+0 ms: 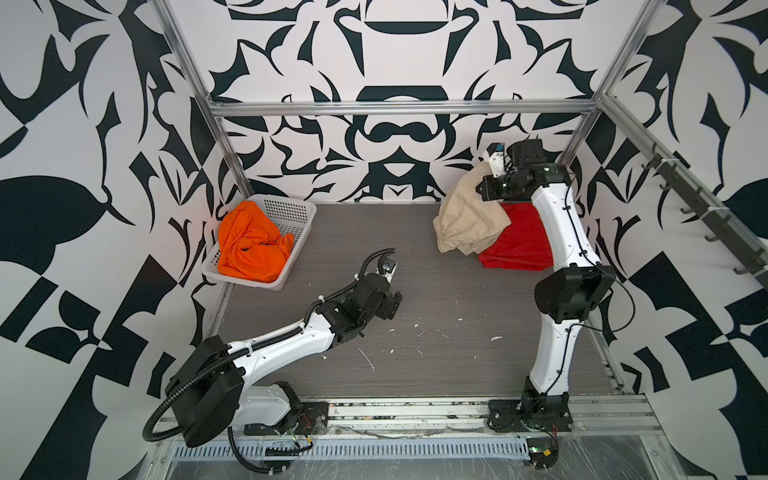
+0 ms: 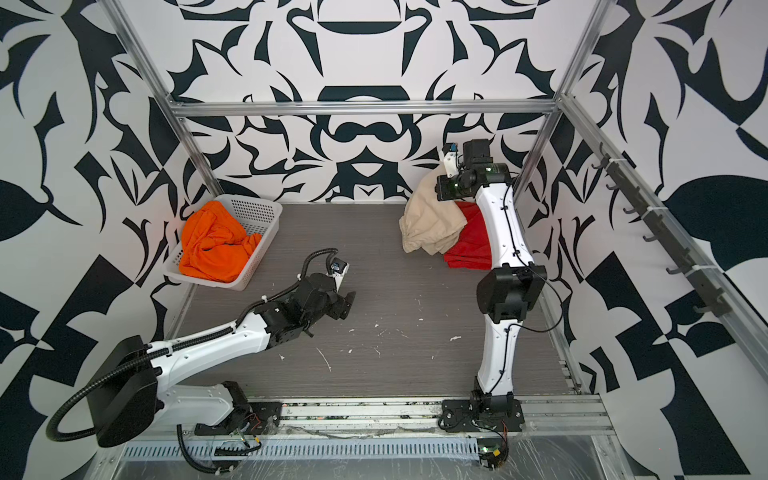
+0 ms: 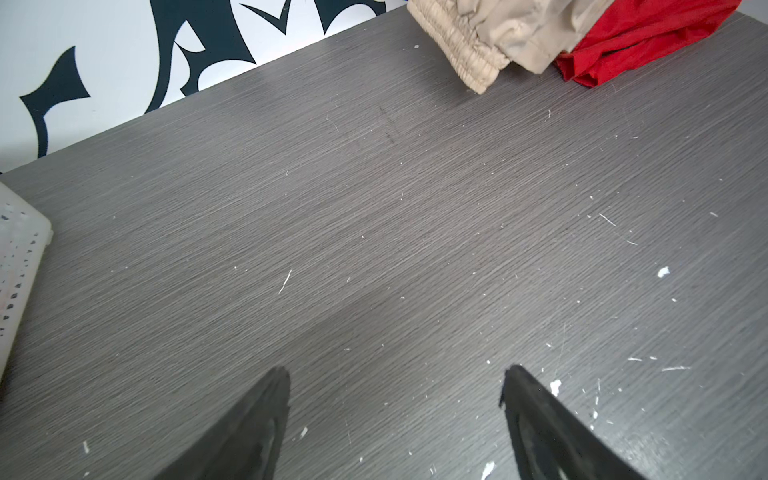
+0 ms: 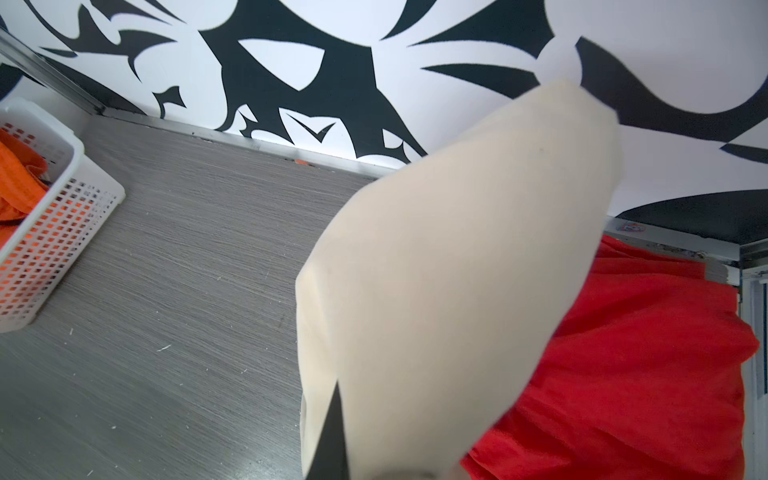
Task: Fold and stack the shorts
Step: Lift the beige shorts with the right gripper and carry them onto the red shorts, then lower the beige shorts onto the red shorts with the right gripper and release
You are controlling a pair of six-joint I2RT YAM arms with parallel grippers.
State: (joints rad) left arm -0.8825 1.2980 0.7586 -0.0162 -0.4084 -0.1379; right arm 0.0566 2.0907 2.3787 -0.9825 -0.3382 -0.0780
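**Both top views.** The beige shorts (image 1: pixel 465 216) hang from my right fingers (image 4: pixel 334 436) at about 1 o'clock on the counter (image 1: pixel 436 316). Their upper corner is raised against the patterned wall (image 1: pixel 395 166). Their lower folds drape over the 9 o'clock side of the red shorts (image 1: pixel 519 245), which lie flat on the counter. The right arm (image 1: pixel 555 232) crosses the red pair's 3 o'clock edge and hides it. The orange shorts (image 1: pixel 249 245) lie crumpled in the white basket (image 1: pixel 291 210) at 10 o'clock.

**Right wrist view.** Only here do I see the grip: one dark sliver of finger, pressed together on beige cloth that covers the rest.

**Left wrist view.** Only here are my left fingers (image 3: pixel 249 432) plain: spread wide with nothing between them, over bare, scuffed counter. The beige elastic waist sags to the counter, just beside the red cloth.
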